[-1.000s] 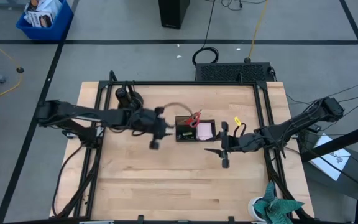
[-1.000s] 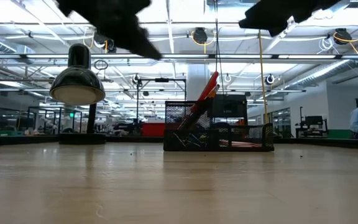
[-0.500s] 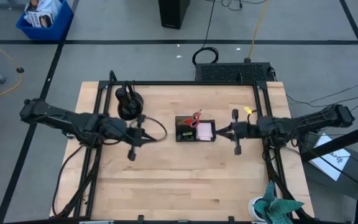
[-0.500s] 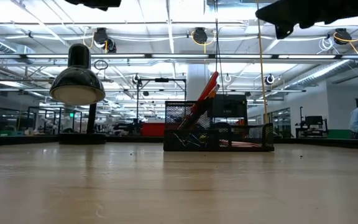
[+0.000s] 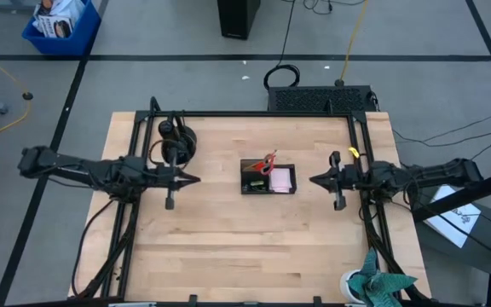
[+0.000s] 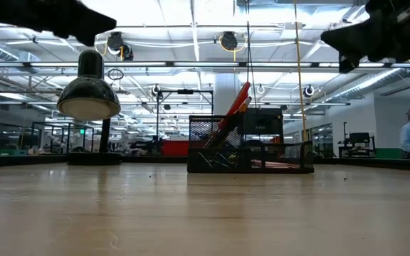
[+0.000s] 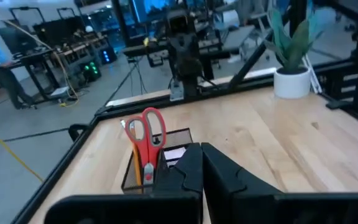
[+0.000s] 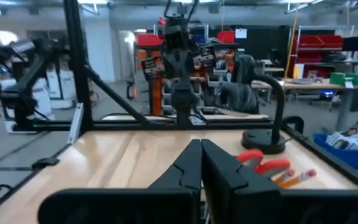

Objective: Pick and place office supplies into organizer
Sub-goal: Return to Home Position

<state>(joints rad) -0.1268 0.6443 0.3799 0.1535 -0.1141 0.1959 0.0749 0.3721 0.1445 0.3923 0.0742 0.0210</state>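
Black mesh forms the organizer (image 5: 258, 187), which stands near the middle of the wooden counter (image 5: 245, 256). The red-handled scissors (image 5: 268, 160) stand in its compartment toward 12 o'clock with the handles up, and an orange pencil (image 8: 294, 178) is beside them. The pink notepad (image 5: 281, 178) lies in the part toward 3 o'clock.

The left gripper (image 5: 196, 179) hovers at 9 o'clock of the organizer, well apart from it. Its fingers are pressed together and hold nothing. The right gripper (image 5: 312, 181) hovers at 3 o'clock, nearer to the tray, and is likewise closed and empty.

Bare wood lies between each gripper and the organizer, and a wide bare stretch runs toward 6 o'clock. A black lamp (image 5: 177, 136) stands at 10 o'clock, near the far edge.
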